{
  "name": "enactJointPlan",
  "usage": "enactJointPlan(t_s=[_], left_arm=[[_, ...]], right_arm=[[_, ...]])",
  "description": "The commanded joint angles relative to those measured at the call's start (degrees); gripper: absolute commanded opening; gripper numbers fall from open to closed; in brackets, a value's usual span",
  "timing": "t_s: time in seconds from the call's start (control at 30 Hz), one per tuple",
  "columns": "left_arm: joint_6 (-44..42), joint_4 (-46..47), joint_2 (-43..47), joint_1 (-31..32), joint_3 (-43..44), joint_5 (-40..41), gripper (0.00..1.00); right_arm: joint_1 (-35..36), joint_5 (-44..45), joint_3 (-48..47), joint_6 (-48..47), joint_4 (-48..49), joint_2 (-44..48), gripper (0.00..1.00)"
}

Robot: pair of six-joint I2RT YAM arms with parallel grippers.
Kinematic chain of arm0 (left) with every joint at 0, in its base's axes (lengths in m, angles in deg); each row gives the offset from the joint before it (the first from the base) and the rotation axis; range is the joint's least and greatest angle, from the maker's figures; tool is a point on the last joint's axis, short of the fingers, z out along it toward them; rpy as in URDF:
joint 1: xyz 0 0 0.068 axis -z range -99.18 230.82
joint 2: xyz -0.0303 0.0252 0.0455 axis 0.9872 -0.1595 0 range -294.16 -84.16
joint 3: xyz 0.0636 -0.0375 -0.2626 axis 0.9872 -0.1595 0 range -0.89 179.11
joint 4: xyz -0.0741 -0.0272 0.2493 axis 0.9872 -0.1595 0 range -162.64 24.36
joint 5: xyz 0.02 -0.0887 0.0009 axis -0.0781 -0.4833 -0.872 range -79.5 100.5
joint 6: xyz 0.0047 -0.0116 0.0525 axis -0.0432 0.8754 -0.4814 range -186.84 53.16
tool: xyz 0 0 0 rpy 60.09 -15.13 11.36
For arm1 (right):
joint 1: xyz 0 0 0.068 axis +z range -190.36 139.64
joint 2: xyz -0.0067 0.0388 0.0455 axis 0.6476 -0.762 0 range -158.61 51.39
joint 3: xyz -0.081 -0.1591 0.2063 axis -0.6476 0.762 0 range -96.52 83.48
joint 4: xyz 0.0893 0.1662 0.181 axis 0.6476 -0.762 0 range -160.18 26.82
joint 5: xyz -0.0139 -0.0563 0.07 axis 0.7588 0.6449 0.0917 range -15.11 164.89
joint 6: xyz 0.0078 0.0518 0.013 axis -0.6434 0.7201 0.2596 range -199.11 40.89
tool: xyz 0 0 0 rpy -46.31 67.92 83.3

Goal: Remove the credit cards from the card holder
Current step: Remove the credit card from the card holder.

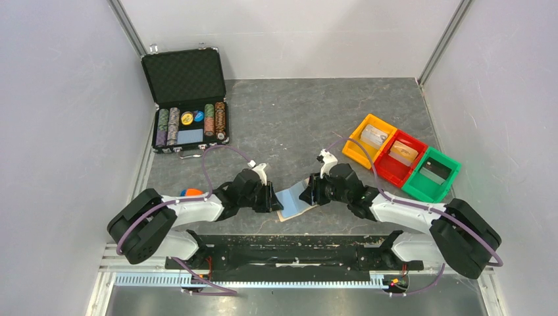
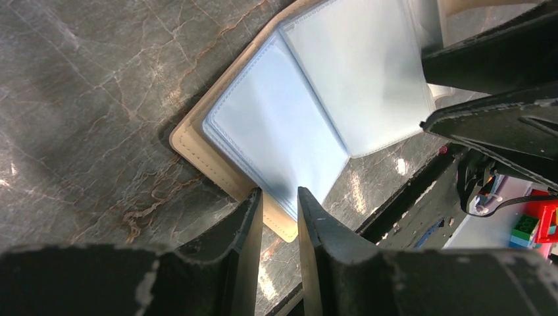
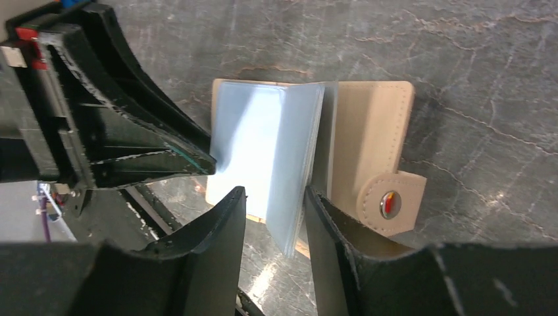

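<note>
The card holder (image 1: 293, 204) lies open on the table between my two grippers, tan cover down and light blue sleeves up. In the left wrist view its sleeves (image 2: 276, 125) look pale and see-through, and I can make out no credit cards in them. My left gripper (image 2: 279, 194) is over the holder's near corner with only a narrow gap between the tips and nothing clamped. My right gripper (image 3: 273, 191) straddles a raised stack of sleeves (image 3: 306, 171) that leans on one finger, with free space on the other side. The snap tab (image 3: 391, 201) lies beside it.
An open black chip case (image 1: 187, 99) with rows of poker chips stands at the back left. Orange (image 1: 370, 139), red (image 1: 403, 157) and green (image 1: 431, 174) bins sit at the right, holding pale flat items. The black frame rail (image 1: 289, 247) runs just in front of the holder.
</note>
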Motion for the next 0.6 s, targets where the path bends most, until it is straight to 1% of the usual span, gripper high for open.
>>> enactJointPlan(t_s=[0.0,0.27,0.4,0.57], left_arm=[[-0.32,1.4,1.15,-0.04,-0.4,-0.85,0.33],[-0.31,1.05,1.72,-0.04,-0.37,-1.04,0.34],[-0.13,0.72,2.6,-0.04,-0.49,-0.68,0.34],[-0.14,-0.74,3.45,-0.09,0.3,0.07,0.37]], right_arm=[[0.65,-3.86,-0.54,0.9,2.77,1.19,0.39],[0.65,-5.84,0.17,1.16,4.49,-0.37,0.34],[0.85,-6.51,-0.16,1.36,5.33,-0.94,0.26],[1.32,-6.71,-0.92,1.45,5.83,-1.07,0.26]])
